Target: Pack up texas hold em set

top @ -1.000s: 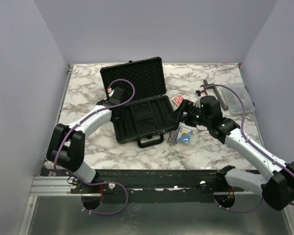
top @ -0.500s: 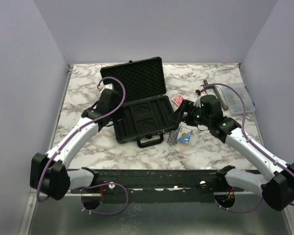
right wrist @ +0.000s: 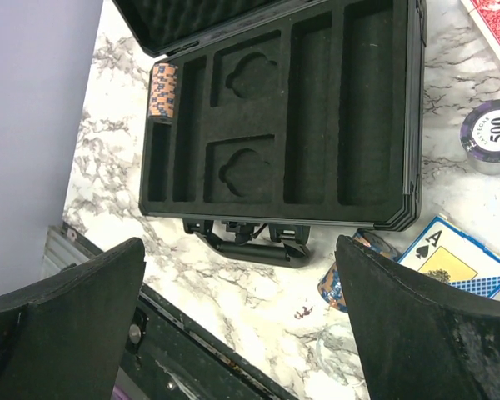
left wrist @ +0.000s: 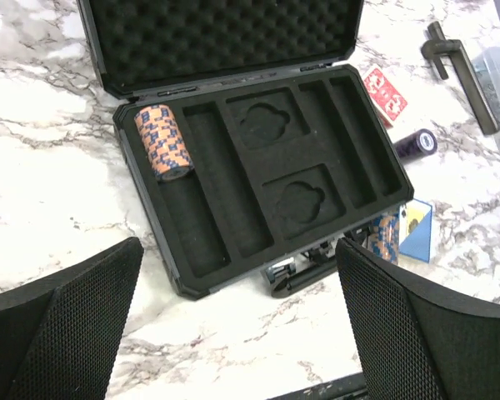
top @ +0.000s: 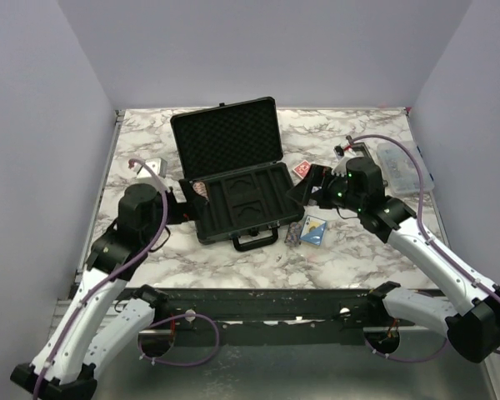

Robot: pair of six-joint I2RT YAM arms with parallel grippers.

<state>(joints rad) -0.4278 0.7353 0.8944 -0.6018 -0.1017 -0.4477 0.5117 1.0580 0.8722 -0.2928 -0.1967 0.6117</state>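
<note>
The left tool [top: 177,200] and right tool [top: 304,187] both have jaws apart, empty. The case [top: 242,204] sits on the bench [top: 375,250], lid up. Loose chips [top: 293,233] lie at 7 o'clock from the right tool, nearer it.

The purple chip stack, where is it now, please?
Right wrist view: the purple stack sits right of the case, between the red deck and blue deck.

Even, soft light; sharp frames.
</note>
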